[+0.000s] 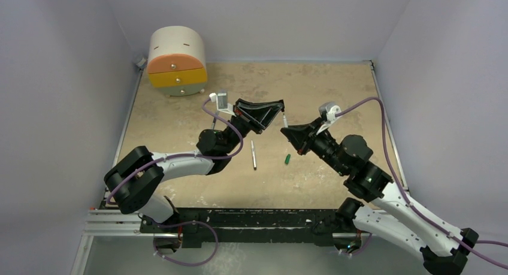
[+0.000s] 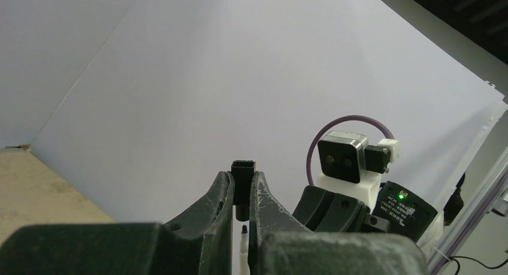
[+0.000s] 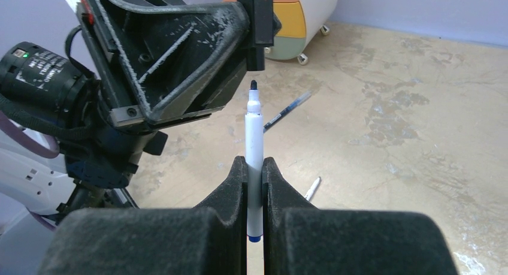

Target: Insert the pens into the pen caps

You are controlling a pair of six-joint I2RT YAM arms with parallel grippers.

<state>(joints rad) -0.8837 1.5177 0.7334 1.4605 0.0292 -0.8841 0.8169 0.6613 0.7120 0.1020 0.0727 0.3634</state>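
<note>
Top cam: both arms are reaching over the mid table (image 1: 335, 89) and meeting tip to tip. L gripper (image 1: 280, 109) is pointing right and R gripper (image 1: 286, 130) is pointing up-left at it. The two are sitting just apart, w/ a white pen (image 1: 284, 118) spanning the gap. A loose pen (image 1: 254, 154) is lying flat just below the L wrist. A green cap (image 1: 287, 159) is lying near it to the right, apart from the pen and from both arms. A drawer unit (image 1: 177, 60) is sitting at the far-left corner, well apart. Bare table is running out to the far and right edges.

L wrist cam: the L gripper's fingers (image 2: 218, 194) are pinching a black cap (image 2: 243, 170), which is sticking out past the tips. The white pen's dark tip is showing right under the cap, in line w/ it, w/ a small gap, so it is not yet inside. The R arm's wrist is sitting close behind on the right.

R wrist cam: R gripper is squeezing the white pen mid-barrel, upright, dark tip up, blue end poking out below the fingers. The tip is sitting just under the black cap's mouth, not touching. On the table beyond, a blue-barrel pen (image 3: 287, 111) and a pale pen (image 3: 311, 188) are lying apart from each other. Cannot tell which one is the top cam's loose pen.
</note>
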